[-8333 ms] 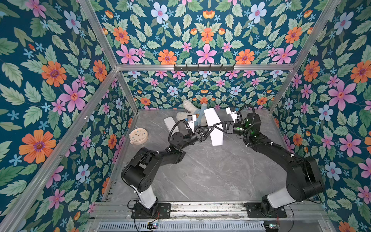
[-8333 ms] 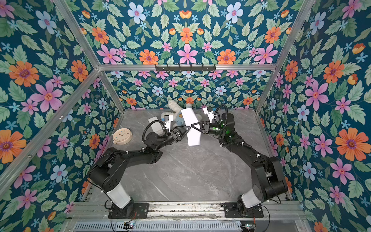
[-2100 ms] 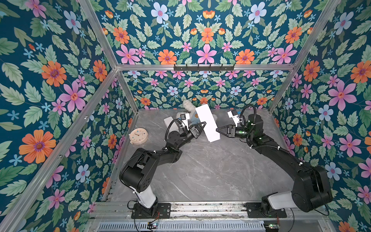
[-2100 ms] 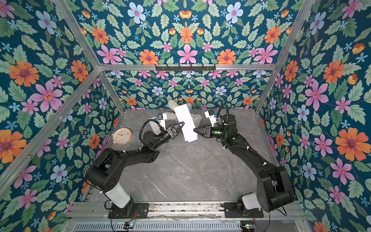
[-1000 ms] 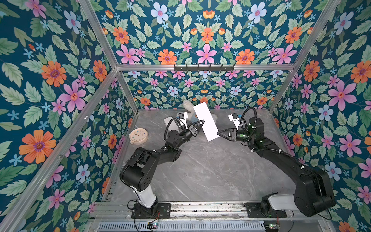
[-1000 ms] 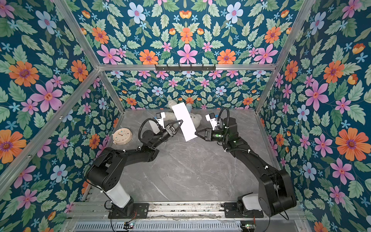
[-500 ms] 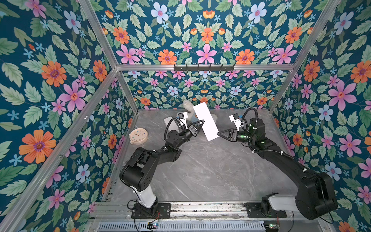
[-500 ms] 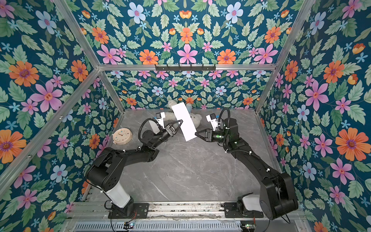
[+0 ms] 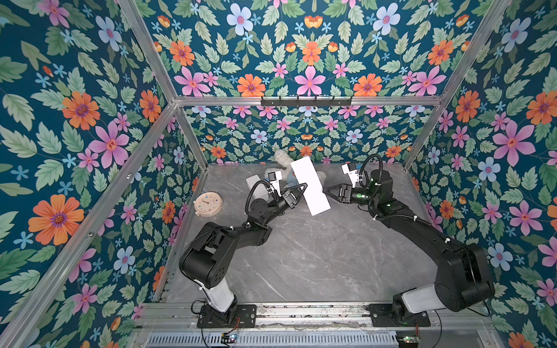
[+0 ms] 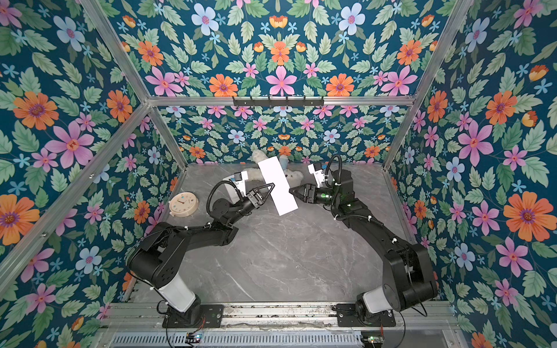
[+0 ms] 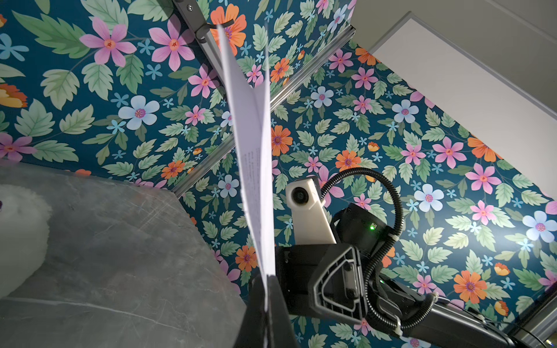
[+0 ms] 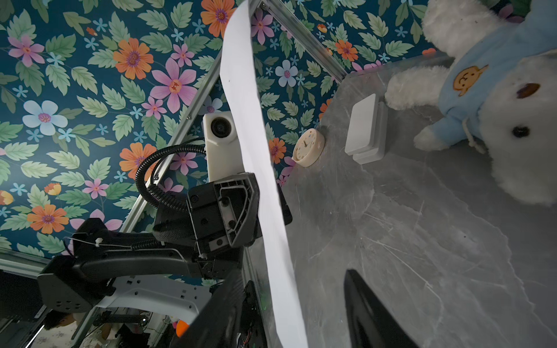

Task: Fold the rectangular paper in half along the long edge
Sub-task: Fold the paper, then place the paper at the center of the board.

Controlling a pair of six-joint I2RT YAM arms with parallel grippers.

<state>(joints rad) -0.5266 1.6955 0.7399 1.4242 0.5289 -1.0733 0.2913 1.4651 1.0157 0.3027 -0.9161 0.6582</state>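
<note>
The paper (image 9: 313,192) is already folded double, pinched by the left hand (image 9: 303,186) above the tabletop (image 9: 301,256); the right hand (image 9: 327,190) is open and the fold looks loose.

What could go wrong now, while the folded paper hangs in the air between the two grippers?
Only the left gripper is shut on the paper, at one edge; it could slip and fall by the plush toy.
In the left wrist view the two layers gape apart, so their edges may shift.
The right gripper stands open at the other edge; closing badly might crumple it.
</note>
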